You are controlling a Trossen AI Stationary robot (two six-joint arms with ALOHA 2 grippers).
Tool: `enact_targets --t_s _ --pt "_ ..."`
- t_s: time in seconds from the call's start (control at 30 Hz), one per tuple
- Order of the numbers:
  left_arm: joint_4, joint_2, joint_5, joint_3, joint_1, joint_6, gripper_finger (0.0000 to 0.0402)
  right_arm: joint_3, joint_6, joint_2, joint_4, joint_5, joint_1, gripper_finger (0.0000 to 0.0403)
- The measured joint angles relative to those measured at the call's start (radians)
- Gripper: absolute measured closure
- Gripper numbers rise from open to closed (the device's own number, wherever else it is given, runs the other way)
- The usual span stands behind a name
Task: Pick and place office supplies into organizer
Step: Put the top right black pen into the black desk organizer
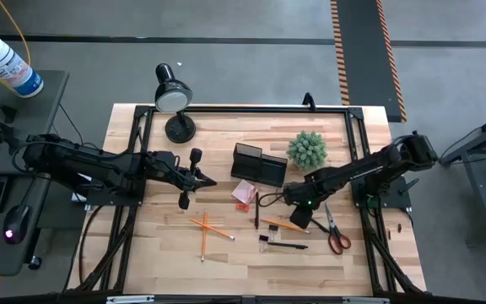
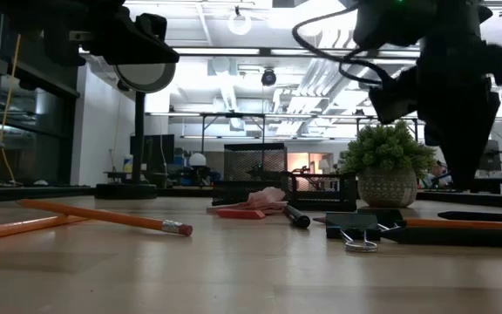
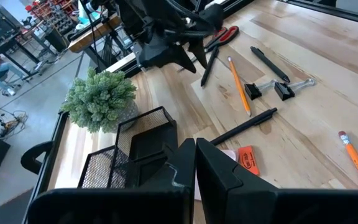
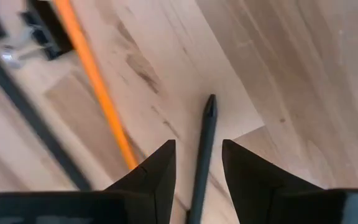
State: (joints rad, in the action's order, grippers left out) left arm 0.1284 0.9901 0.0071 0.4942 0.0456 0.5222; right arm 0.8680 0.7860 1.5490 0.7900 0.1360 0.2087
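My right gripper (image 4: 197, 144) is open and points down at the table, right of middle (image 1: 300, 218). A black pen (image 4: 205, 134) lies between its two fingers, with a gap showing on either side. An orange pencil (image 4: 98, 93) lies just beside it. The red-handled scissors (image 1: 336, 234), another black pen (image 1: 287, 246), binder clips (image 1: 266, 240) and two crossed pencils (image 1: 209, 226) lie flat on the wood. The pink sticky-note pad (image 1: 243, 192) lies in front of the black mesh organizer (image 1: 258, 165). My left gripper (image 3: 194, 146) (image 1: 205, 180) is shut, empty and held above the table left of the organizer.
A green spiky plant ball (image 1: 307, 149) stands right of the organizer, close behind my right arm. A black desk lamp (image 1: 173, 97) stands at the far left corner. Bare wood lies along the near edge (image 1: 251, 274). A black frame rail (image 1: 243, 108) borders the table.
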Motion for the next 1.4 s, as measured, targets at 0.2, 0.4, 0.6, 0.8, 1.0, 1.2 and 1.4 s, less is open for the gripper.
enact_targets --t_s 0.2,0.4,0.6,0.8,1.0,1.2,1.4 --pt "0.0 0.0 0.0 0.0 0.0 0.0 0.0399 0.0 -0.005 0.083 -0.001 -0.008 0.01 0.0279" --pt "-0.001 0.0 0.0 0.0 0.0 0.0 0.0399 0.006 -0.024 0.141 -0.002 -0.014 0.01 0.028" --pt "-0.001 0.0 0.0 0.0 0.0 0.0 0.0399 0.004 -0.044 0.155 -0.001 -0.02 0.01 0.0323" --pt "-0.001 0.0 0.0 0.0 0.0 0.0 0.0399 0.003 -0.072 0.156 -0.02 -0.015 0.01 0.0386" --pt "-0.001 0.0 0.0 0.0 0.0 0.0 0.0399 0.016 -0.081 0.156 -0.02 -0.022 0.01 0.0371" --pt "-0.001 0.0 0.0 0.0 0.0 0.0 0.0399 0.115 -0.144 0.164 -0.012 -0.092 0.01 0.0388" --pt "-0.004 0.0 0.0 0.0 0.0 0.0 0.0399 0.262 -0.208 0.162 0.076 -0.125 0.011 0.0389"
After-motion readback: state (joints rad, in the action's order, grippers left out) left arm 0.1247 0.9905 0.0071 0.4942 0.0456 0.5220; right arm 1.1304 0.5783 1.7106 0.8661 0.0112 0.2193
